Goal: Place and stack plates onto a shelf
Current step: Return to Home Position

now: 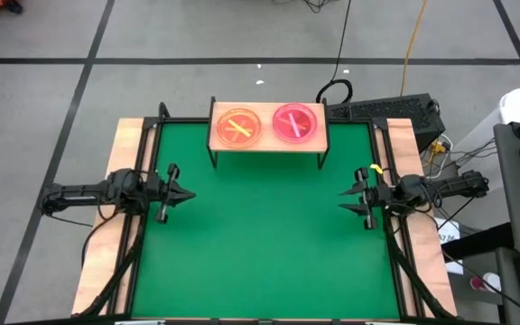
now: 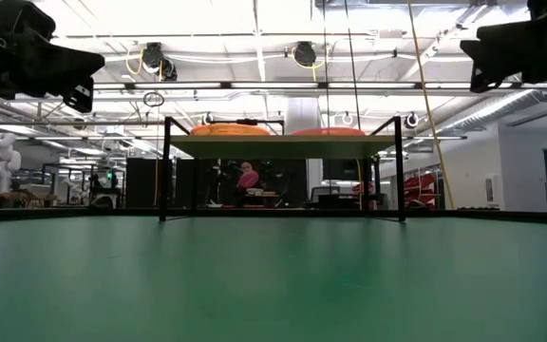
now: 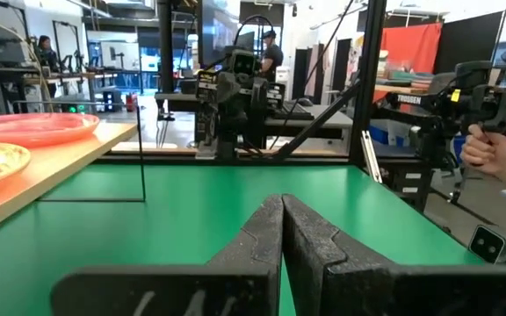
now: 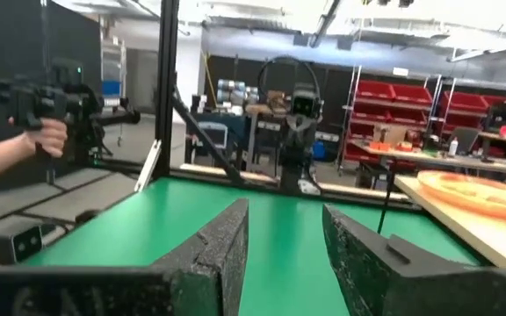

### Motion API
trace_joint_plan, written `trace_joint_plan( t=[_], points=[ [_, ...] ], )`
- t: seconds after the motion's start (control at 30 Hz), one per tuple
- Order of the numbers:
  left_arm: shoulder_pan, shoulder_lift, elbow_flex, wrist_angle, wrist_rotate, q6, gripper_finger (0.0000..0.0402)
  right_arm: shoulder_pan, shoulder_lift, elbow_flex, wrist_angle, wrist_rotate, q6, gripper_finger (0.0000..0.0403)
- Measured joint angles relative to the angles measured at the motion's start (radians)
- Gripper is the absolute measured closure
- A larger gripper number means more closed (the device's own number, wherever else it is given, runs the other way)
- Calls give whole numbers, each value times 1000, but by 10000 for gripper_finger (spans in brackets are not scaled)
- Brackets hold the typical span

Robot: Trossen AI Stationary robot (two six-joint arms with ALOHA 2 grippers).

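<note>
- Plates: amber stack (image 1: pixel 239 126) and pink stack (image 1: pixel 295 123) of round translucent dishes, side by side on light-wood shelf (image 1: pixel 267 135).
- Green desk (image 1: pixel 269 235): left gripper (image 1: pixel 186 193) closed at left edge, right gripper (image 1: pixel 346 200) open opposite.
- Room: red-binned racks (image 4: pixel 393 96) behind.

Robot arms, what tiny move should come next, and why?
Probably just shutting the right gripper, then resting. The amber-topped stack and the pink-topped stack of plates sit on the shelf, both arms wait at the table's sides, and the left gripper is shut while the right one's fingers stand apart.
</note>
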Motion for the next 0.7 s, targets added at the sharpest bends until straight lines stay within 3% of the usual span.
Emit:
trace_joint_plan(
  t=[0.7],
  points=[
    [0, 0, 0, -2, 0, 23, 387, 0, 0, -2, -66, -4, -183, 271]
  ],
)
